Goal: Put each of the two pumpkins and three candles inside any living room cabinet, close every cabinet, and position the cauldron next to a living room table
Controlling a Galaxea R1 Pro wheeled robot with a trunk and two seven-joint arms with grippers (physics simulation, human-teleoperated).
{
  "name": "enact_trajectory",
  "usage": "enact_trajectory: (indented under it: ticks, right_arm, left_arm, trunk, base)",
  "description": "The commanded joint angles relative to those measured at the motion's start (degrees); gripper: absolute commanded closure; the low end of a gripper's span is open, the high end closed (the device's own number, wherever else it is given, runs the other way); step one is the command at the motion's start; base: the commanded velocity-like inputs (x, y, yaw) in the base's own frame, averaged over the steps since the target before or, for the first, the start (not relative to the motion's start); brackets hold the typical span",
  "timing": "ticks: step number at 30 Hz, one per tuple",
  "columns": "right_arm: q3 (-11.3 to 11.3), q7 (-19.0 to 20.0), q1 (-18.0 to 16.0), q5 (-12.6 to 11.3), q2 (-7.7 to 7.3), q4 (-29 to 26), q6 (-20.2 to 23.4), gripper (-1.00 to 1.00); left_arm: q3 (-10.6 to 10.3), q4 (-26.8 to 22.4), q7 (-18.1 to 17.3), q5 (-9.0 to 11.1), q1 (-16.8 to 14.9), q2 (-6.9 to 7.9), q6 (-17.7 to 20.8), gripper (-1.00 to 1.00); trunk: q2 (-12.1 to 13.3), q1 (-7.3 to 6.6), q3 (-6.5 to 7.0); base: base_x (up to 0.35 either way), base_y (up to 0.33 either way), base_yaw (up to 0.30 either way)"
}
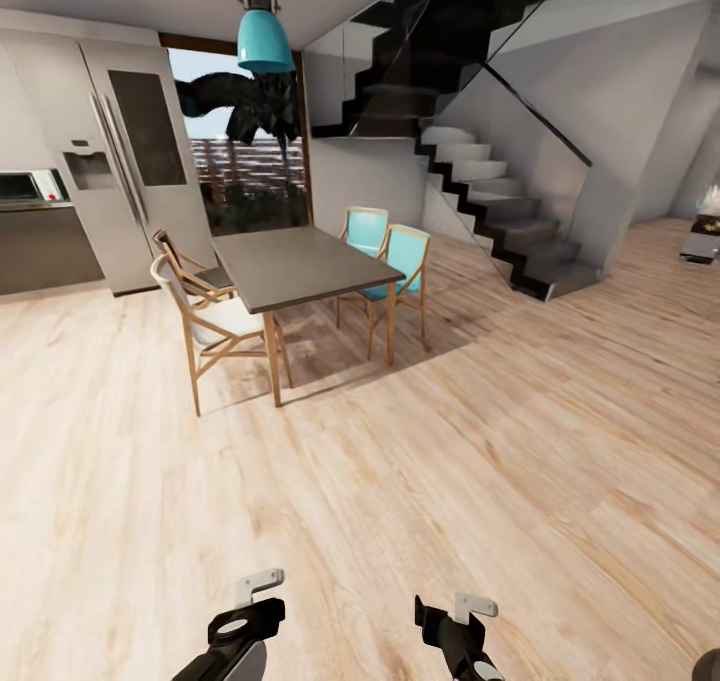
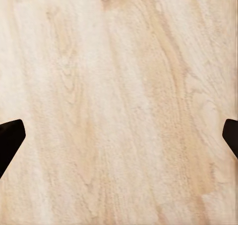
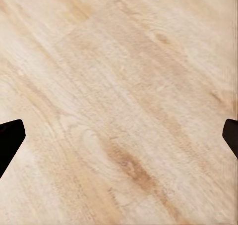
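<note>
We are in transit, with both grippers empty.
Left gripper and right gripper hang spread over the plank floor; facing the dining table, we judge the living room must be found next.

Your left end effector and right end effector wear glossy black housings, each topped by a pale grey angular bracket, the left with a light oval patch. Your black fingertips taper to blunt wedges in the wrist views.
</note>
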Motion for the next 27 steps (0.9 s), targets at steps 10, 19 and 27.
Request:
enact_trajectory:
  ticks: [10, 19, 27]
  right_arm:
    - [0.5, -0.4, 0.0, -0.2, 0.01, 0.0, -0.1, -1.0]
    - [0.5, -0.4, 0.0, -0.2, 0.01, 0.0, -0.1, -1.0]
    - [0.5, -0.4, 0.0, -0.2, 0.01, 0.0, -0.1, -1.0]
  left_arm:
    - [-0.3, -0.1, 0.5, 0.2, 0.0, 0.09, 0.2, -1.0]
    - [-0.3, -0.1, 0.5, 0.2, 0.0, 0.09, 0.2, -1.0]
    - [-0.3, -0.1, 0.5, 0.2, 0.0, 0.09, 0.2, -1.0]
  trunk:
    - [0.0, 0.0, -0.54]
    - [0.0, 0.0, -1.06]
    - [0.0, 0.0, -1.58]
  base:
    - [0.0, 0.0, -0.238]
    - [0.0, 0.0, -0.231]
    - [0.0, 0.0, -0.215]
